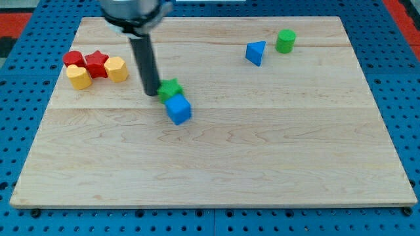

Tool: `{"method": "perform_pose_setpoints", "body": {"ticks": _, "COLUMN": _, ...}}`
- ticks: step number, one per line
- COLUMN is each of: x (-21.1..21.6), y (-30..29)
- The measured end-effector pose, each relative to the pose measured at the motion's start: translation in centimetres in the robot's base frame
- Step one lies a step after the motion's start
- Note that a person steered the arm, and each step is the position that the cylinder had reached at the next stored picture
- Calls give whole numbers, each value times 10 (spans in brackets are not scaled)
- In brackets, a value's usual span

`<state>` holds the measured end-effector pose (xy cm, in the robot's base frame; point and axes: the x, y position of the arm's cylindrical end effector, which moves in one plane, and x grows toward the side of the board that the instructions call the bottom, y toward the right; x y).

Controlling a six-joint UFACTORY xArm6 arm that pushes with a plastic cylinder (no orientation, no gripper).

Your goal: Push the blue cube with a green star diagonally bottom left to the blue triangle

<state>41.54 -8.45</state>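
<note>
My tip (153, 92) sits against the green star (170, 88), which touches the blue cube (178, 109) mid-desk (262, 164), lined up for pushing. No end effector jaws, just a rod. Blue triangle (256, 52) near the top edge.

Board (262, 157): pale wood, visible grain, smooth satin finish. Blue cube (178, 110), green star (171, 87), blue triangle (256, 52): smooth painted look, slight sheen. My rod (146, 65): dark, semi-gloss, metal or plastic I cannot tell. Surrounding base (407, 98): blue perforated panel, matt.
</note>
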Motion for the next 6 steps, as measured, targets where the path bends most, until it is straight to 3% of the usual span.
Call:
{"method": "perform_pose_setpoints", "body": {"ticks": 2, "x": -35, "y": 17}}
{"method": "perform_pose_setpoints", "body": {"ticks": 6, "x": 47, "y": 24}}
